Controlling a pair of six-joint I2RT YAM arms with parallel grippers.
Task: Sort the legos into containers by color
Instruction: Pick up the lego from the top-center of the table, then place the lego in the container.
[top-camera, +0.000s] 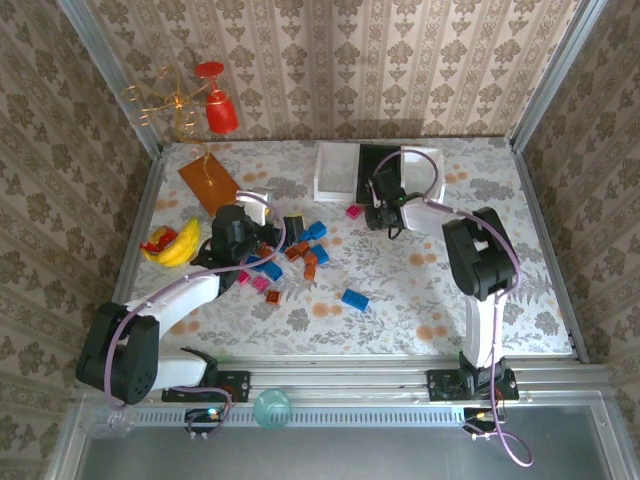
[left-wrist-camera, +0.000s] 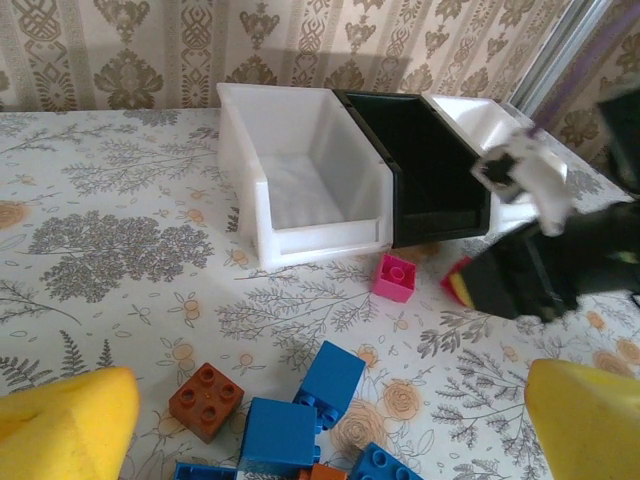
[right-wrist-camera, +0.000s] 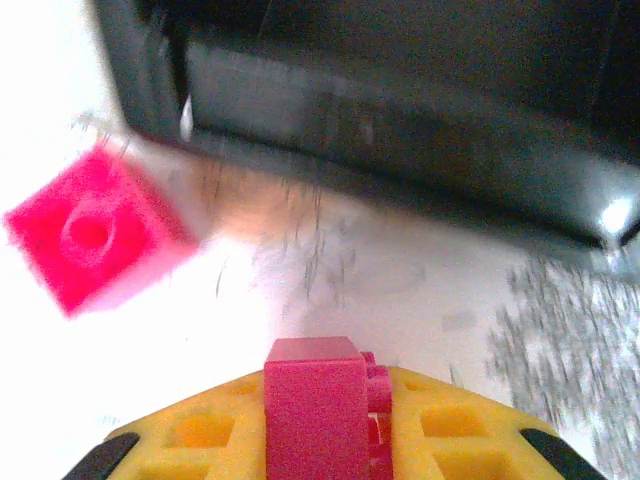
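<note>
**Right tool clamped on a pink brick in front of the black tray**

Closest to the right wrist camera, the right tool (right-wrist-camera: 325, 430) is shut tight on a pink brick (right-wrist-camera: 312, 385), pinched between its yellow fingers (right-wrist-camera: 200, 435). That view is blurred, so I can't tell whether the held brick touches the tabletop (top-camera: 450, 290) or hangs just above it. Just ahead and to the left lies a loose pink brick (right-wrist-camera: 90, 240), studs up. Behind it rises the near wall of the black tray (right-wrist-camera: 400, 120).

From above, the three trays stand side by side at the far edge. A white tray (top-camera: 335, 170) is on the left, the black one is in the middle, and the second white tray (left-wrist-camera: 480, 120) is on the right. The white tray on the left looks bare inside.

The left tool (top-camera: 265, 240) hangs with its jaws spread wide, holding nothing, over the main heap of bricks left of centre. Under it lie blue bricks (left-wrist-camera: 330, 375) and a brown brick (left-wrist-camera: 205, 400). Nearer the arms, one blue brick (top-camera: 354, 299) lies apart from the heap. Two pink bricks (top-camera: 260, 283) lie at the heap's near edge.

A yellow banana toy (top-camera: 175, 243) lies at the left, and an orange board (top-camera: 208, 180) lies beyond it.
</note>
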